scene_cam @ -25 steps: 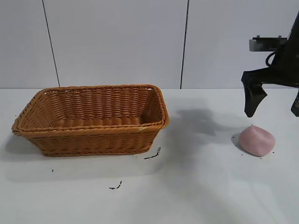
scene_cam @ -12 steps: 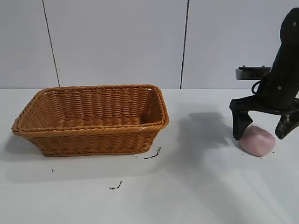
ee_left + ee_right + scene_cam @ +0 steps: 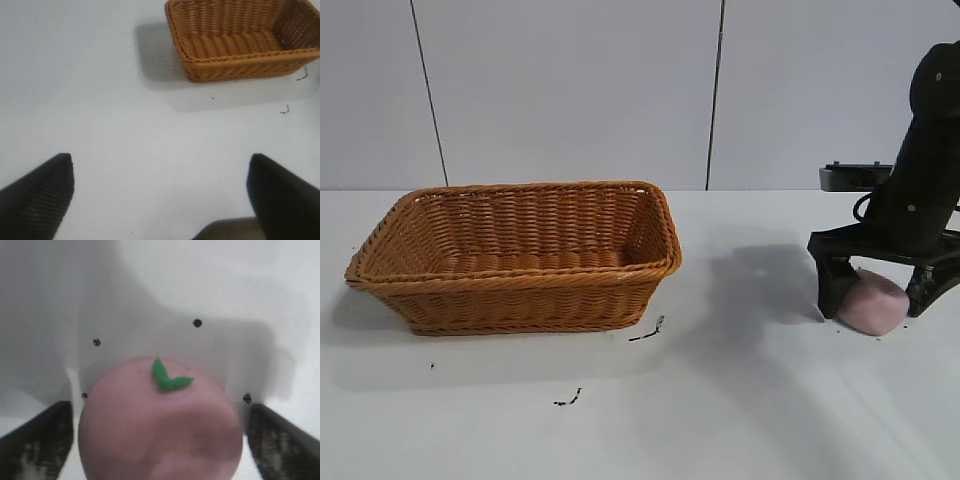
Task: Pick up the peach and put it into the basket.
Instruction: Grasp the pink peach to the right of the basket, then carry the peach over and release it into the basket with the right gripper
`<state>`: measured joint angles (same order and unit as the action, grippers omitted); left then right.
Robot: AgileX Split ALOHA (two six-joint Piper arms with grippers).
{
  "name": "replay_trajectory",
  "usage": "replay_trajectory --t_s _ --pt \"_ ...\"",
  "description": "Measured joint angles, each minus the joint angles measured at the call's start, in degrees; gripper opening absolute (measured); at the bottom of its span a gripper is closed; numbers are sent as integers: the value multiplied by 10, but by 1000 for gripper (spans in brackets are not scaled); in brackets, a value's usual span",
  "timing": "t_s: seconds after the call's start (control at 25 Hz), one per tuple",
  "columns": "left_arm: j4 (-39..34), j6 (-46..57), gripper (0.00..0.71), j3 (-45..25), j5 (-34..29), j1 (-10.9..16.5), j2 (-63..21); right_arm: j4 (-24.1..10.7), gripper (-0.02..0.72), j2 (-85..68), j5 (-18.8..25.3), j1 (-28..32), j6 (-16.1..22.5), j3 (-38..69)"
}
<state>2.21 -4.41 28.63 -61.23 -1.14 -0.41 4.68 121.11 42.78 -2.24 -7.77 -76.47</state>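
Observation:
The pale-pink peach [image 3: 872, 303] lies on the white table at the right, far from the orange-brown wicker basket [image 3: 510, 280] at the left. My right gripper [image 3: 873, 308] is down over the peach with one black finger on each side. In the right wrist view the peach [image 3: 160, 435], with its small green leaf [image 3: 167, 377], fills the space inside the right gripper [image 3: 159, 412]. A thin gap shows at each finger, so the gripper stands open. The left gripper [image 3: 160, 159] is open over bare table, and the basket [image 3: 240, 50] lies far ahead of it.
Small black marks [image 3: 646, 333] lie on the white table [image 3: 740, 400] in front of the basket's near corner. More specks dot the table around the peach. A pale panelled wall stands behind the table.
The right gripper has come down from above the peach until its fingers stand on either side of it at table level. The peach and basket have not moved.

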Motion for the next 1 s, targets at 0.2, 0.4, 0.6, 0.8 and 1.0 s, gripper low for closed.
replay_trajectory --t_s 0.2,0.4,0.6,0.8,1.0 --pt "0 0 692 0 0 0 0 1 39 -49 7 0 0 0" --pt "0 0 692 0 0 0 0 14 37 -123 21 0 0 -9" --pt "0 0 692 0 0 0 0 25 37 -132 88 0 0 -102" --pt "0 0 692 0 0 0 0 17 37 -130 112 -28 1 -201" --pt "0 0 692 0 0 0 0 -6 37 -86 161 -96 17 -308"
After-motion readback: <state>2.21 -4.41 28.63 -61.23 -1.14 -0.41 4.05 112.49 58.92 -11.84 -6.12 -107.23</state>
